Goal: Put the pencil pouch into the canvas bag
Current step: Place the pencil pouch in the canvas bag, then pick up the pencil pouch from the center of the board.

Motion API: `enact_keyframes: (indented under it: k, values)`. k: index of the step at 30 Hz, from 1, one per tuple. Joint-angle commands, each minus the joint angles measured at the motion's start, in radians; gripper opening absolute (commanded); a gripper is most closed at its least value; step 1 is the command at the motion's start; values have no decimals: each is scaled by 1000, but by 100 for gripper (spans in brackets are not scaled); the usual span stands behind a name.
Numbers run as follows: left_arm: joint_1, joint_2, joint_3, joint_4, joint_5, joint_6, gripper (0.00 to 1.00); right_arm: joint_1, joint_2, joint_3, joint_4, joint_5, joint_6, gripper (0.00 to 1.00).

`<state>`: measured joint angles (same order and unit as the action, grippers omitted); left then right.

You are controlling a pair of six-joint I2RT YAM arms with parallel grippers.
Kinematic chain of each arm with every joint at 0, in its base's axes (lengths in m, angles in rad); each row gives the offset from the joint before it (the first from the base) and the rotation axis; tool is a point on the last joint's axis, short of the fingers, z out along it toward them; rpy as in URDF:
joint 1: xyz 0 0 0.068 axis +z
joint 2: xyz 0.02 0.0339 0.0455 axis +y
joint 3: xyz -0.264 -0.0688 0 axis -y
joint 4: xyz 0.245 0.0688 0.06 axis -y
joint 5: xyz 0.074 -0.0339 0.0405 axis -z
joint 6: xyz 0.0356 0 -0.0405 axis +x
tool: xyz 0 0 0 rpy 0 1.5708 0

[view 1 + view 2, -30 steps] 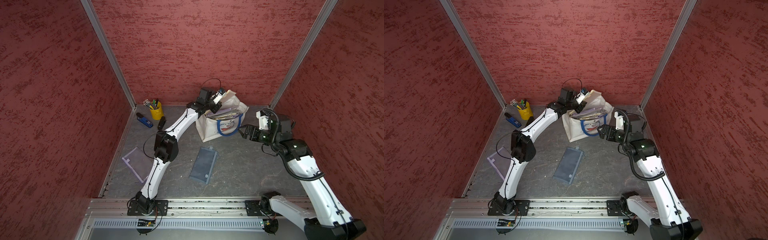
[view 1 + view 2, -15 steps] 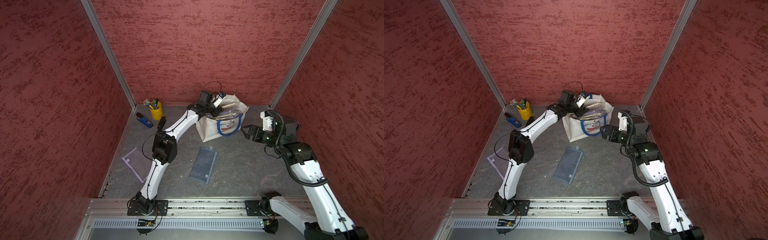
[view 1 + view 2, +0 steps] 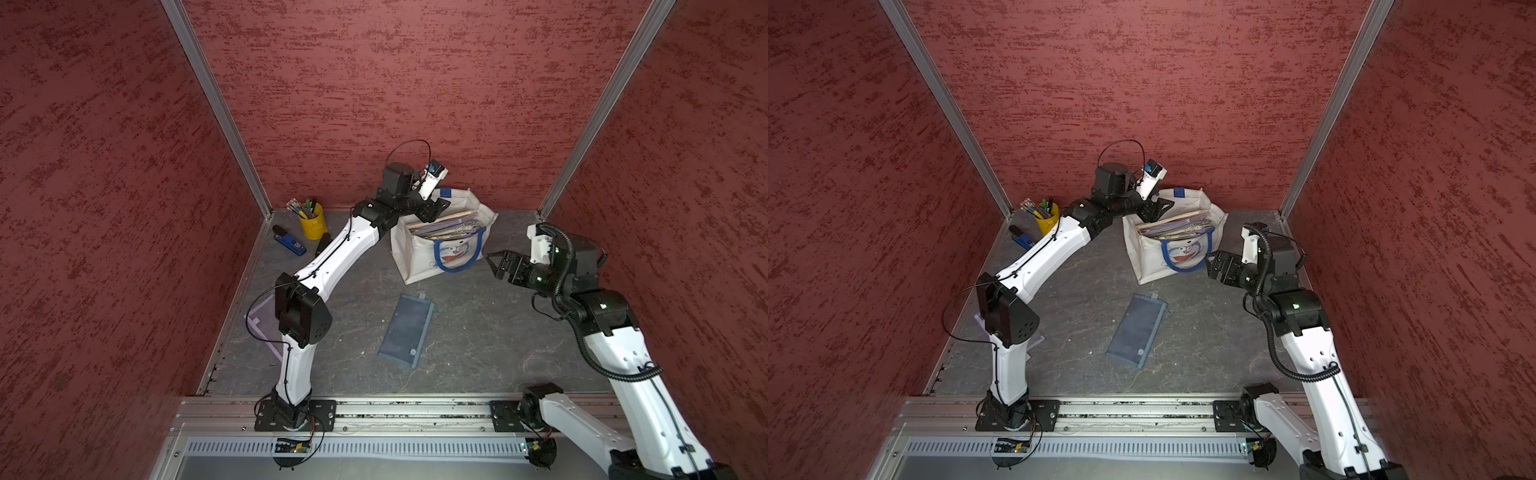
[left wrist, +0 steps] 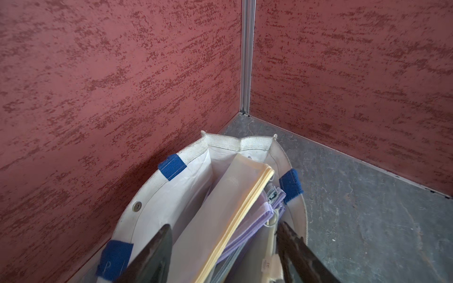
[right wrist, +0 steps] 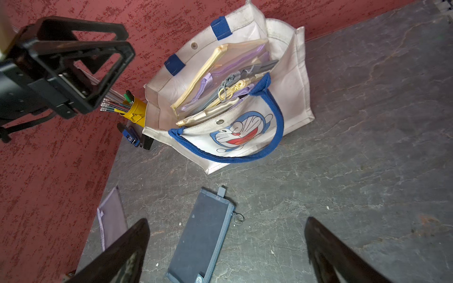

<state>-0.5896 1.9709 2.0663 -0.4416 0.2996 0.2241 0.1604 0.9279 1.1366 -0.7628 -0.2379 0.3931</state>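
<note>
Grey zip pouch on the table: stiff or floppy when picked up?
Probably floppy: the grey pouch lies thin and flat on the table, so it may sag from an end pinch. Likely light; no bulges show. Its zipper ring lies loose and might snag the canvas bag rim.

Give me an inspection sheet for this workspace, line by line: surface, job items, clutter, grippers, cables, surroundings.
Surface: grey veined table.
Job's things: pencil pouch flat on the table; canvas bag upright, open, pouches inside.
Clutter: yellow pen cup, blue object, black object, purple pouch near the left arm.
Grippers: left gripper over the bag mouth, jaws apart, empty; right gripper beside the bag, jaws apart, empty.
Cables: black cable loops above the left wrist; corrugated hose along the right arm.
Surroundings: red walls, metal corner posts.
</note>
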Motion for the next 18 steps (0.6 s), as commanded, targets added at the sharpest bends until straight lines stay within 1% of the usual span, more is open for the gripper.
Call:
enact_keyframes:
  k: [1, 5, 6, 7, 10, 12, 14, 16, 18]
  values:
    - [0, -138, -150, -57, -6, -123, 70, -8, -15, -63, 2, 14, 29, 99]
    - [4, -395, -492, -32, 33, -303, 72, -8, -53, -215, 76, -43, 107, 99]
    - [5, -459, -578, -30, 50, -362, 73, -7, -62, -285, 107, -68, 133, 99]
    - [5, -519, -662, -31, 66, -416, 74, -6, -67, -321, 150, -105, 171, 99]
    - [-6, -663, -885, -18, 81, -539, 75, 7, -67, -459, 269, -178, 266, 99]
    - [11, -715, -1014, 7, 125, -619, 78, 26, -59, -526, 351, -196, 313, 99]
    - [43, -738, -1128, 57, 157, -696, 78, 46, -37, -585, 442, -213, 352, 99]
    - [63, -737, -1221, 138, 186, -732, 78, 79, 9, -633, 545, -236, 389, 99]
    - [80, -695, -1275, 180, 200, -750, 78, 118, 67, -665, 634, -245, 410, 99]
